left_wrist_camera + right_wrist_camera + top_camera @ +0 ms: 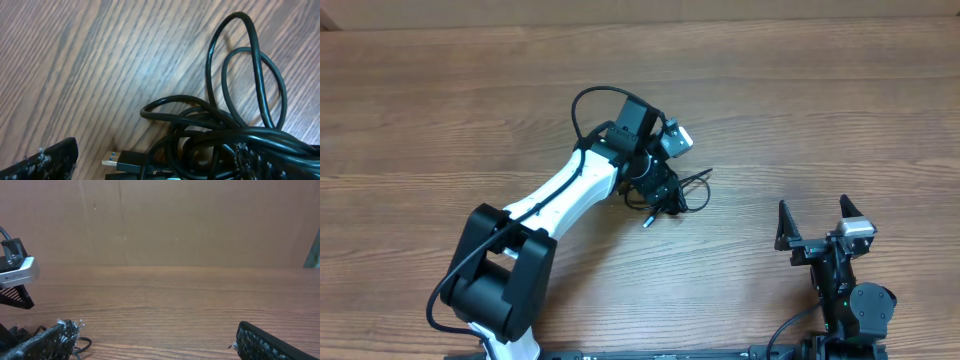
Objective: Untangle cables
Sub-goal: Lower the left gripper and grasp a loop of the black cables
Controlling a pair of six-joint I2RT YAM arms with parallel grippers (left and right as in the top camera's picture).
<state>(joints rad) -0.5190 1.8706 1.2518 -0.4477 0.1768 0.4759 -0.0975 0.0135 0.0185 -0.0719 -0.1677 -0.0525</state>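
The cables (260,135) lie in one knotted black heap about the middle of the table (800,100), well away from every edge. The left arm (560,190) stretches out from the near left corner and hangs its left pincer (660,190) right over that heap.

From the left wrist camera the jaws stand wide apart. One speckled finger (47,162) sits at the lower left on bare wood. The other shows only as a rough patch in among the cords at the lower right. Between them lies a plug (122,159) with a silver mouth and a bit of blue inside, pointing toward the free finger and flat on the wood. Nothing looks pinched; I cannot tell whether the far finger touches the cords or sits just behind them. Two tall loops rise out of the heap, one inside the other, and a lower loop curls round toward the plug.

The right arm (850,300) stays folded at the near edge, close to the right corner, well apart from the heap. Its right pincer (814,222) is spread wide with nothing between the fingers (270,342), only bare wood ahead and a plain brown wall (200,220) beyond the far edge. A thin loop of cord shows at the lower left of the right wrist view.
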